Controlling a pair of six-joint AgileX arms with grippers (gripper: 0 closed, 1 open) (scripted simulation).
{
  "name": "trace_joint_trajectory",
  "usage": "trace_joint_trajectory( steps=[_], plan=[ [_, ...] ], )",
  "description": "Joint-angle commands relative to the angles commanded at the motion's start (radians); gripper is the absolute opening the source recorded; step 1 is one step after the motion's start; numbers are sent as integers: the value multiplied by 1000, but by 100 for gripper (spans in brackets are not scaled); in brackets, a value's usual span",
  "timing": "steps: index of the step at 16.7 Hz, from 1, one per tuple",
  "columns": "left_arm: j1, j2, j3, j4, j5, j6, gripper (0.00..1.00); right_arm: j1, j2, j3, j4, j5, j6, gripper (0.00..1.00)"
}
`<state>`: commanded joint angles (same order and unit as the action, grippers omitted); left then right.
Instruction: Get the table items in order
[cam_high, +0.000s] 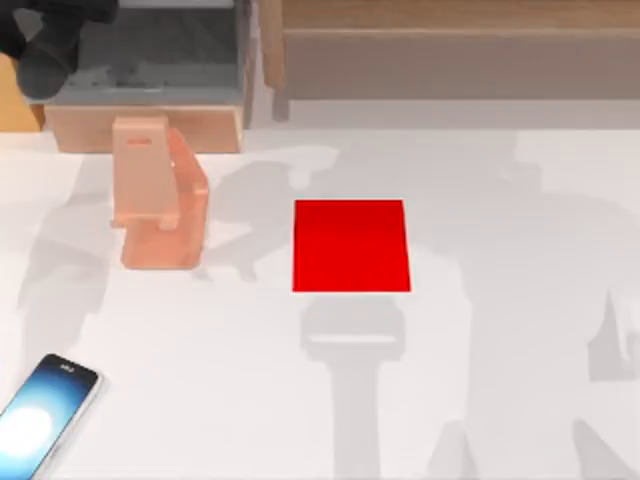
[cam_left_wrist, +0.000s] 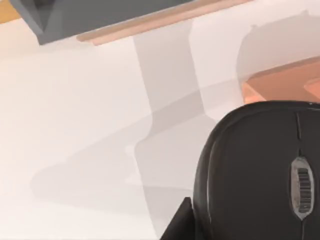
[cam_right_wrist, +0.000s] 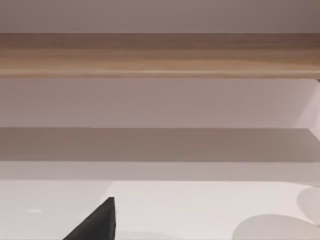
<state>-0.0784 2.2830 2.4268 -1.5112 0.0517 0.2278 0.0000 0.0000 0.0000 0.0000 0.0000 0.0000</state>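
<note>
Up at the far left corner of the top view, the left arm (cam_high: 45, 45) hangs over the grey shelf unit (cam_high: 160, 70). Its wrist view looks down on the dark grey mouse (cam_left_wrist: 255, 175), very close, with the scroll wheel (cam_left_wrist: 301, 186) showing. One dark finger (cam_left_wrist: 182, 226) of the left claw (cam_left_wrist: 186, 222) is pressed against the side of the mouse, so the claw is pinching the mouse up off the white counter (cam_high: 500, 350). Past the mouse you can see a bit of the peach phone stand (cam_left_wrist: 280, 85).

On the counter, the phone (cam_high: 40, 420) lies flat near the front left corner, tilted, with its screen glowing. Part of it runs off the edge of the top view. The phone stand (cam_high: 155, 190) sits on the left side, near the grey shelf unit. The red mat (cam_high: 350, 245) lies flat near the middle, well apart from the phone.

A dark bit of the right claw (cam_right_wrist: 95, 225) shows in its wrist view, facing the wooden shelf (cam_right_wrist: 160, 55). I cannot tell if that claw is spread or pressed together.
</note>
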Motion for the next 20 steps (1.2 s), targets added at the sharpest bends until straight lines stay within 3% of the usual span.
trace_joint_trajectory(
  steps=[6, 10, 15, 20],
  plan=[
    [-319, 109, 143, -29, 11, -436, 0, 0, 0, 0, 0, 0, 0, 100],
    [-474, 267, 189, -10, -10, -690, 0, 0, 0, 0, 0, 0, 0, 100],
    [-566, 437, 211, 31, -42, -863, 0, 0, 0, 0, 0, 0, 0, 100],
    [-566, 450, 209, 33, -42, -869, 0, 0, 0, 0, 0, 0, 0, 100]
  ],
)
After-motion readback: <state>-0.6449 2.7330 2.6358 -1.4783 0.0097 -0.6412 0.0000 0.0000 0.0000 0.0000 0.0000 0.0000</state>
